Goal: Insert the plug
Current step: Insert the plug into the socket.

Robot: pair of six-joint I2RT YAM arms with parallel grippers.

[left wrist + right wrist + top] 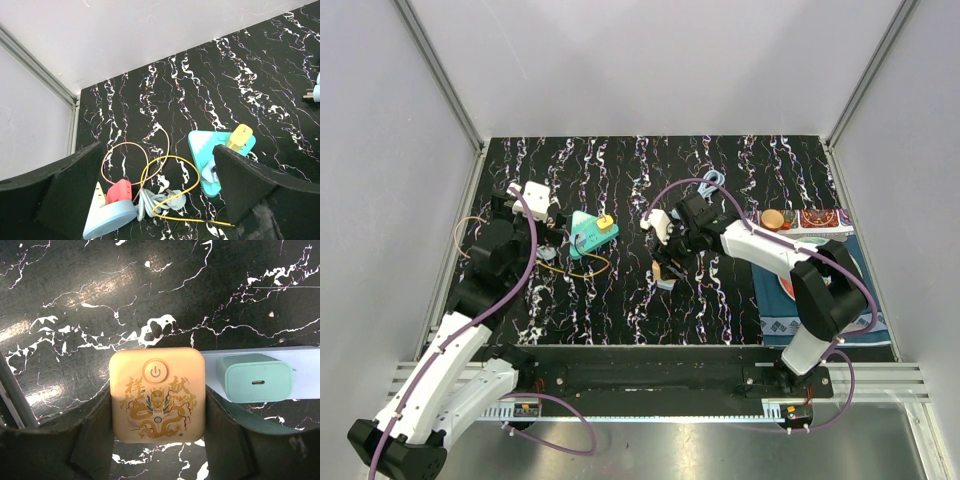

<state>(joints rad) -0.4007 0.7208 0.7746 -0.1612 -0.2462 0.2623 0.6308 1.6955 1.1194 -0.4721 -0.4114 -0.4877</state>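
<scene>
My right gripper (157,440) is shut on an orange cube socket (157,390) with a power button and a dragon print, a finger pressed to each side. Beside it a mint-green charger plug (257,377) sits on a white strip (305,365). From above, that gripper (670,258) is at mid-table. My left gripper (156,165) hangs open over a loose grey plug (175,200) with a coiled cable. A teal triangular socket (205,150) carries a yellow plug (241,136). A light blue socket (111,214) carries a red plug (119,192).
Orange and yellow cables (150,165) loop across the black marbled table (640,170) between the sockets. A patterned mat (820,310) with round orange items (775,218) lies at the right. Grey walls with metal rails (450,90) close the table in.
</scene>
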